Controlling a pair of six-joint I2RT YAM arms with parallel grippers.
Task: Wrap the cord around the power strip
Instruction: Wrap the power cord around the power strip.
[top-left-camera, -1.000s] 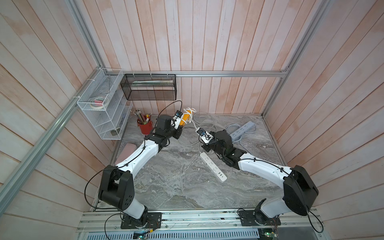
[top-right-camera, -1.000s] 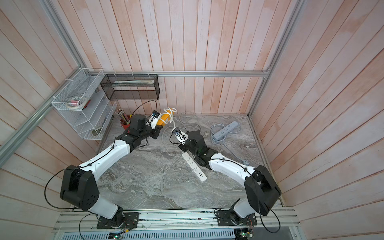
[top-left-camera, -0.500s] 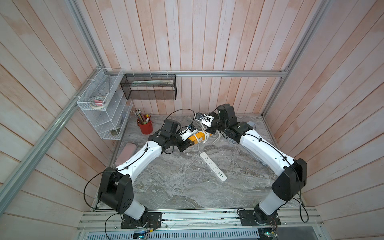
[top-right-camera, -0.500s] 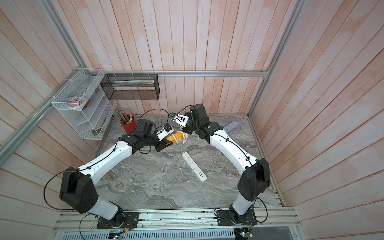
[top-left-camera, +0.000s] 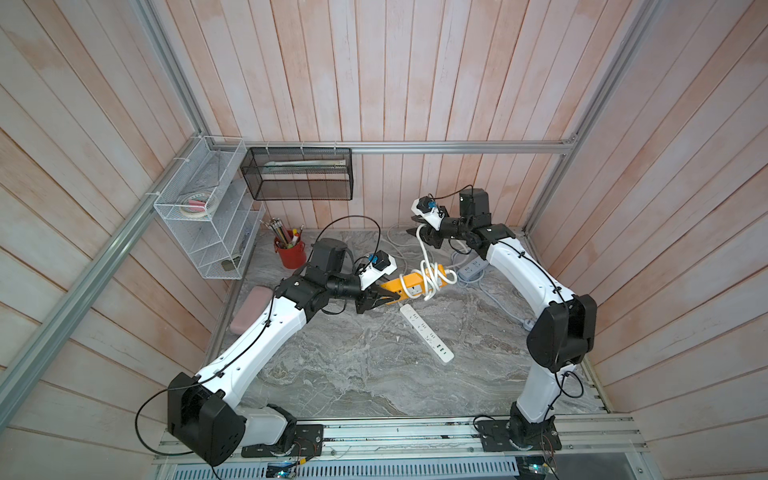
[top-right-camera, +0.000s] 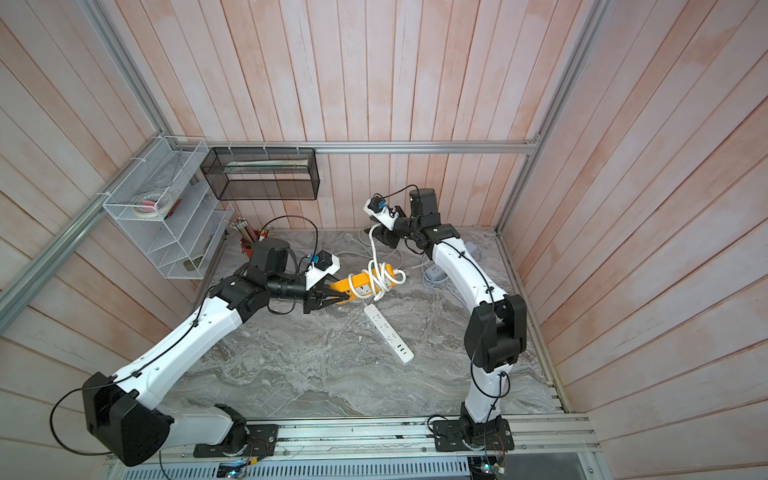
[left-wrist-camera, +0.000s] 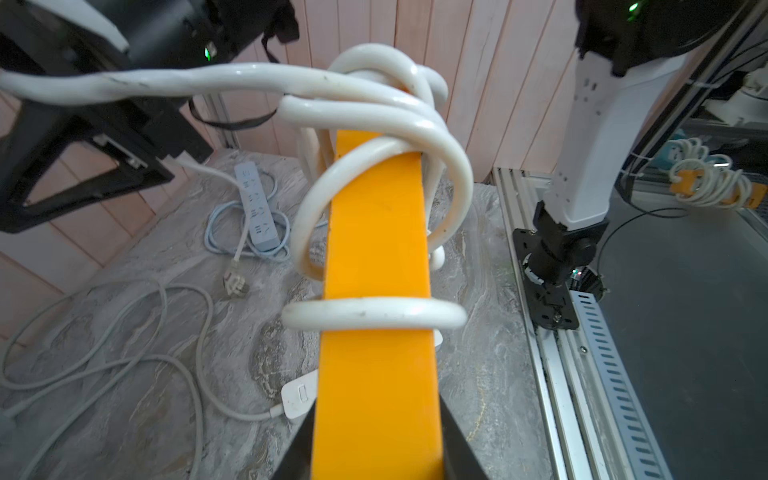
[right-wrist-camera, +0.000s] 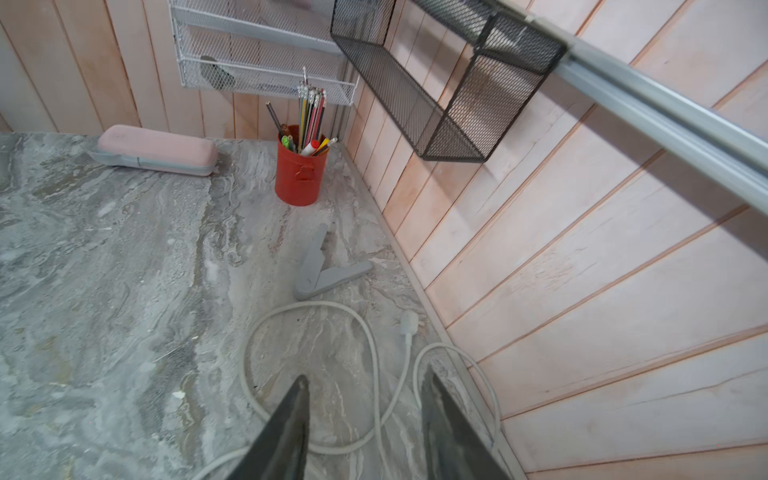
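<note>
Two changes versus a second back. Left gripper (top-left-camera: 380, 297): brought the yellow power strip (top-left-camera: 409, 287) from up near the back wall out over mid-table. Right gripper (top-left-camera: 415, 226): gone from low beside the white power strip (top-left-camera: 426, 332) up toward the back wall. Jaws shut then, parted now, with nothing between the fingers (right-wrist-camera: 291, 424) in the right wrist view.

Long axis of the yellow strip: roughly level, running across the table. Gripped end toward the left arm, free end pointing at the grey power strip (top-left-camera: 471, 270) on the right arm's side. Socket face visible in both top views, plain yellow side toward the left wrist camera.

Position: held clear of the marble tabletop (top-left-camera: 353, 374), near the back end of the white strip, sticking straight out of the left jaws, clamped tight on its near end. White cord (left-wrist-camera: 374, 313): several loose loops around the far half, one single turn nearer the jaws, then a run up to the right gripper. Resting on a finger there or not: cannot tell. Right gripper well apart from the yellow strip, above and behind it.
</note>
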